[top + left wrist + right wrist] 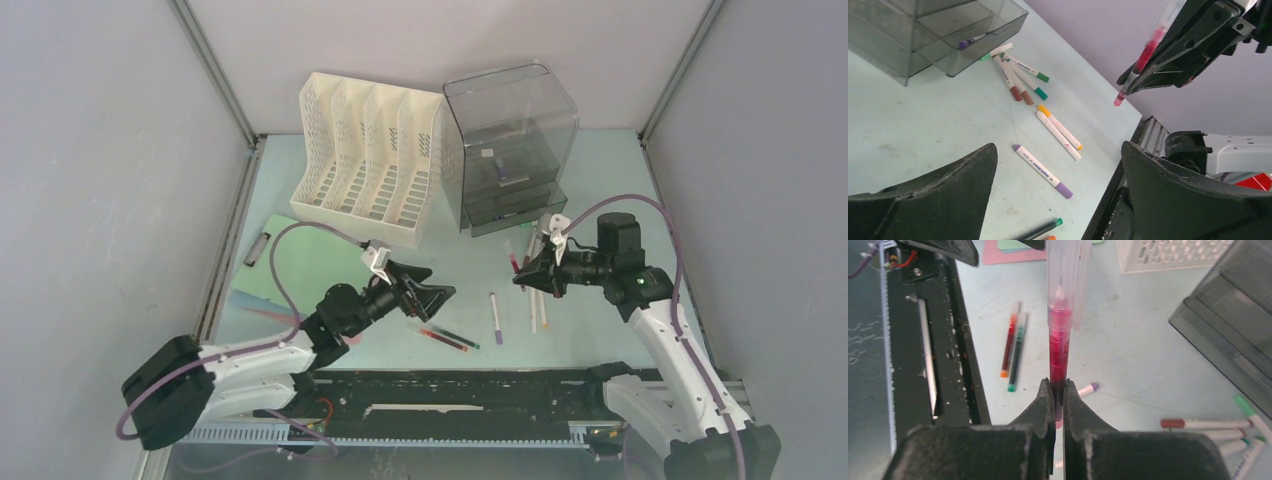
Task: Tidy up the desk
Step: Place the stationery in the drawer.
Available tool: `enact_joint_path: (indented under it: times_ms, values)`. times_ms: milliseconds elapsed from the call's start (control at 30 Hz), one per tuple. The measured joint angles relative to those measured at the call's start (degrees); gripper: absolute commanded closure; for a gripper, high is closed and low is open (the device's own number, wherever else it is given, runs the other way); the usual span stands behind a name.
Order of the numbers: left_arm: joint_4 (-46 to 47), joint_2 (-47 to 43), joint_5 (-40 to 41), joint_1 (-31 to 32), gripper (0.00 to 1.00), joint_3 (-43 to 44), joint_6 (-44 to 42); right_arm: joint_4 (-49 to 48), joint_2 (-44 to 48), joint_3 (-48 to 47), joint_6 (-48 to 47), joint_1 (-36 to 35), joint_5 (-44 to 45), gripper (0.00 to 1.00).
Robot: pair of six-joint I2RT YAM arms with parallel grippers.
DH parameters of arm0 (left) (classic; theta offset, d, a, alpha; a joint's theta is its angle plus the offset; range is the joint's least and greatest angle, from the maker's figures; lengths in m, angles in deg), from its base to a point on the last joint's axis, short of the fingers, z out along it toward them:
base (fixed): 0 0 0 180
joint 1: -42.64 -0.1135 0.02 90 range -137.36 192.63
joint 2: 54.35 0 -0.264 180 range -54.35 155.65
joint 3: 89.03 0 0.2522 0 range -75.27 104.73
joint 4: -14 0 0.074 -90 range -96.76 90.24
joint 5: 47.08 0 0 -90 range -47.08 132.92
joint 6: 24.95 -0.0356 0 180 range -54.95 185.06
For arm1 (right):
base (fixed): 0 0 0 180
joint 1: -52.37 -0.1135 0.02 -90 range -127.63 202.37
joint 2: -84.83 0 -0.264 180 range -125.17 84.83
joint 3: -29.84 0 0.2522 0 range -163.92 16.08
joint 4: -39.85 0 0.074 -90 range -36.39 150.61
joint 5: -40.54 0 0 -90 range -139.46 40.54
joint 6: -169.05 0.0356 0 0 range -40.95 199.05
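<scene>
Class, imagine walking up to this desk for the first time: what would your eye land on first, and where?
Over the right half of the pale mint-green desk, the right gripper is shut on a clear-barrelled red ink pen, held clear of the surface. Near it, loose white-bodied markers lie scattered before a smoky grey transparent drawer unit, while the left gripper hovers wide open at centre.
</scene>
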Motion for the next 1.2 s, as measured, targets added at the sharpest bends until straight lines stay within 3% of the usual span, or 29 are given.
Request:
enact_joint_path:
  times_ms: [367,767,1000,1200]
  values:
    - [-19.39,-24.39,8.81,-0.09,0.00,-3.17,-3.56,1.66,2.56,-0.02,-4.35,6.58,2.73,1.00]
    - [-33.48,-31.28,10.56,-0.11,0.00,-3.41,-2.97,2.58,2.01,-3.76,-9.31,6.78,9.40,1.00]
    - [-33.64,-31.71,11.06,-0.11,0.00,-6.40,-2.89,4.35,-6.01,-12.74,-15.30,0.70,19.30,1.00]
    - [-33.00,-31.85,11.04,-0.11,0.00,-6.93,-2.89,4.57,-11.87,-16.20,-21.90,-9.18,34.40,1.00]
